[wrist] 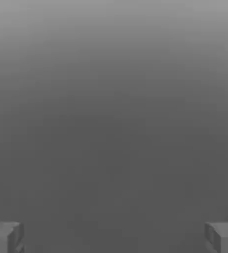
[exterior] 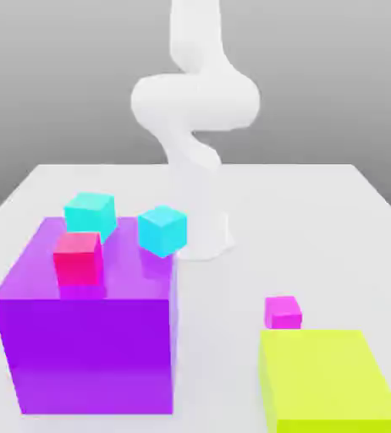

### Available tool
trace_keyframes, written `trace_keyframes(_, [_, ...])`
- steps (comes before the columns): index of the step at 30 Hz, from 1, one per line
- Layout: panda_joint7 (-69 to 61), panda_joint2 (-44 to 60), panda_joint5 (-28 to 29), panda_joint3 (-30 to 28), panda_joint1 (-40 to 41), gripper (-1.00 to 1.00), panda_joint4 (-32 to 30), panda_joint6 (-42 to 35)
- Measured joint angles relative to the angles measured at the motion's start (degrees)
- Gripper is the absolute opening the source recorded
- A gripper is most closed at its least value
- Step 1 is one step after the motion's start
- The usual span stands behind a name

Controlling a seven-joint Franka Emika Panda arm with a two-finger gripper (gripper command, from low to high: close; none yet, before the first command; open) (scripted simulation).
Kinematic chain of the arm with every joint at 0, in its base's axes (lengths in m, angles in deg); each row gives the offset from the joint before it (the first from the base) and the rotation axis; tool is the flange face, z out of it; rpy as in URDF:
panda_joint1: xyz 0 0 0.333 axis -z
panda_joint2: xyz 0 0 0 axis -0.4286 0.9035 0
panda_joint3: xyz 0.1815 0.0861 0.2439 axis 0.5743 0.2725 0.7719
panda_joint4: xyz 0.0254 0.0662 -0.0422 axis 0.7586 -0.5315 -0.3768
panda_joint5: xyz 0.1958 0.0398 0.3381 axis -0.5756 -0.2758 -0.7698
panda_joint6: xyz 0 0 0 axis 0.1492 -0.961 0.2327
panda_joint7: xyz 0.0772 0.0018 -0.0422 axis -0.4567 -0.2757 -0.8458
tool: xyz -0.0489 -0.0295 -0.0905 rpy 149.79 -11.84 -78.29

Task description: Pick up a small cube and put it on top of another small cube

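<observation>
Gripper (wrist: 114,236) first: from the camera on my hand I see my two grey fingertips (wrist: 6,237) far apart at the two sides of the picture, spread wide, with nothing between them and nothing touching them. Past them lies a plain grey background.

No bowl, box or tray stands on the table (exterior: 317,220); the nearest thing to a holder is the big purple block (exterior: 85,338), whose flat top carries other blocks. On that top, in the exterior view, a red-pink cube (exterior: 78,258) sits near the front edge toward the exterior view's left. A cyan cube (exterior: 90,211) sits behind it at the back edge of the top. A second cyan cube (exterior: 162,230) is at the back corner toward the exterior view's right, turned at an angle to the block; I cannot tell whether it rests wholly on the top.

On the white table, well apart from the purple block, toward the exterior view's right, the small magenta cube (exterior: 283,311) sits on the table surface. It is just behind the big yellow-green block (exterior: 326,385), close against its back edge; I cannot tell whether the two touch.

My white arm (exterior: 195,110) rises from its base behind the purple block, curving upward out of the picture.
</observation>
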Motion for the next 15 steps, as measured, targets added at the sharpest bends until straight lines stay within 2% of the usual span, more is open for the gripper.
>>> trace_keyframes(7, [-0.17,7.90,-5.37,-1.15,-3.72,0.00,-6.52,5.54])
trace_keyframes(15, [0.89,17.19,-9.77,0.78,-7.97,0.00,-13.83,11.82])
